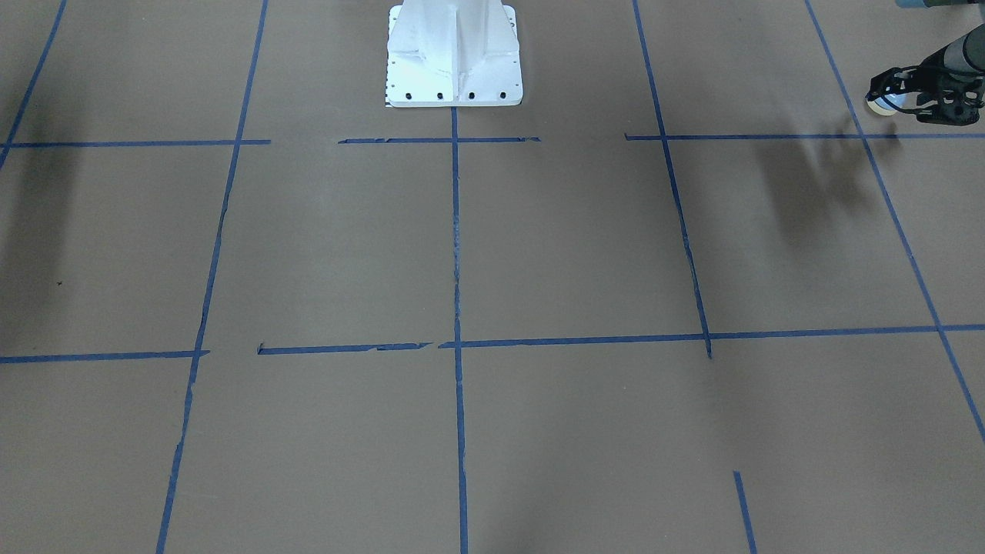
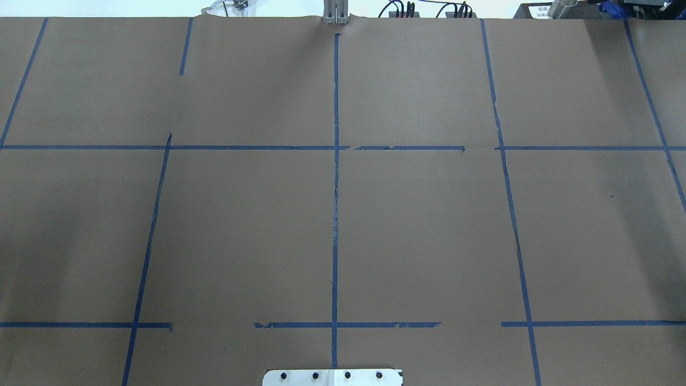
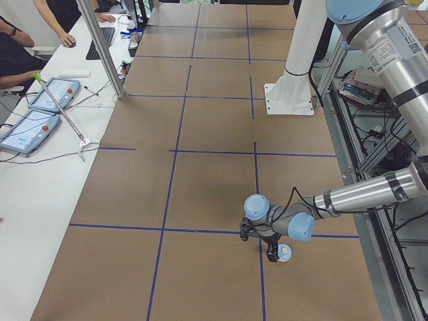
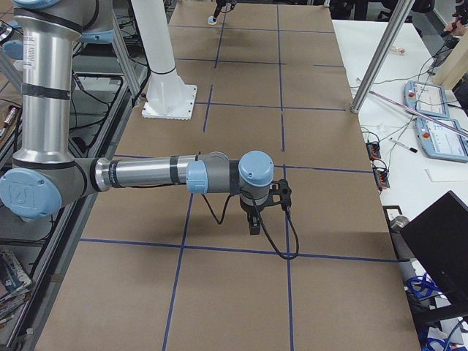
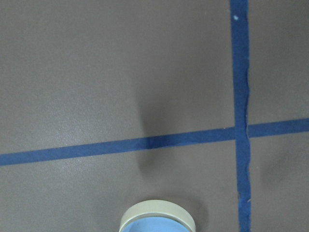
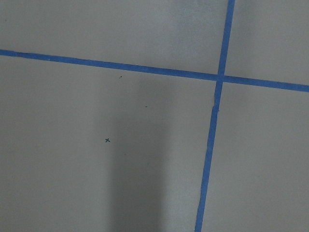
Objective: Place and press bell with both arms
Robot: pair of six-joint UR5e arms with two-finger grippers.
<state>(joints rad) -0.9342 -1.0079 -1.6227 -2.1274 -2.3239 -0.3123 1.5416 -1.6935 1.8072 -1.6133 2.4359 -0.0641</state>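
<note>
The bell (image 1: 882, 105) is light blue with a cream ring and sits at the tips of my left gripper (image 1: 879, 96), at the far right of the front view. The fingers are wide open, a little above the brown table. The left side view shows the same gripper (image 3: 273, 253) pointing down with the bell (image 3: 285, 252) beside a tape crossing. The left wrist view shows the bell's cream rim (image 5: 158, 217) and light blue top at its bottom edge. My right gripper (image 4: 253, 221) shows only in the right side view, pointing down over the table. It is open.
The white flared pedestal (image 1: 454, 54) stands at the table's robot side and also shows in the overhead view (image 2: 332, 377). Blue tape lines (image 2: 335, 187) divide the brown table into squares. Operators and tablets (image 3: 40, 100) are at a side table; a laptop (image 4: 439, 241) is at the other end.
</note>
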